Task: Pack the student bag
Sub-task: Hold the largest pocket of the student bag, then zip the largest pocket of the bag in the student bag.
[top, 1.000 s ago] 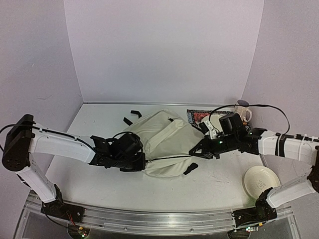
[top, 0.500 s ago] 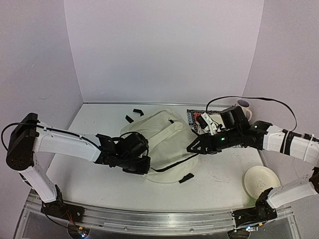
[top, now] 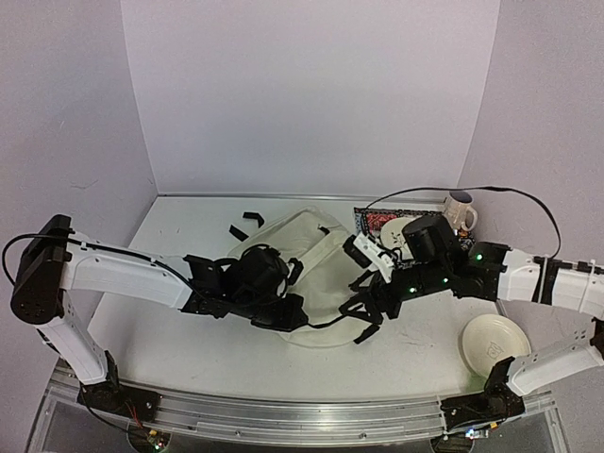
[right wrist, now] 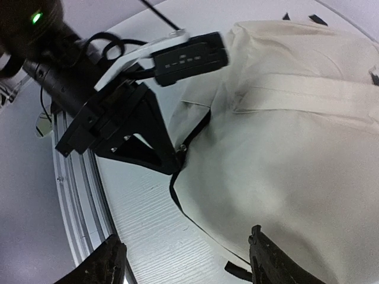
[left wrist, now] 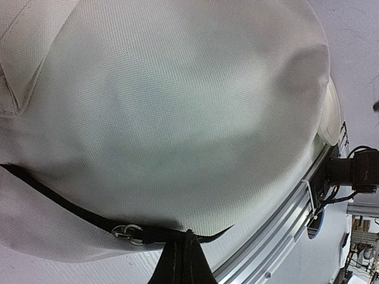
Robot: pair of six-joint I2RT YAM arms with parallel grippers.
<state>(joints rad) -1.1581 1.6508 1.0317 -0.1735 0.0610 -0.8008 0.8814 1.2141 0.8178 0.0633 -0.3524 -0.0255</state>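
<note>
Student bag [top: 307, 236] pinched by left claw [left wrist: 185, 245].

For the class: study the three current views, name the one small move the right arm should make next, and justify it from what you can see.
Probably lower the right gripper onto the student bag at its edge, beside the black zipper line, and close. Its jaws stand open over that edge, holding nothing, while the left gripper is shut on the zipper line, so a second grip seems needed to pull the bag open.
</note>
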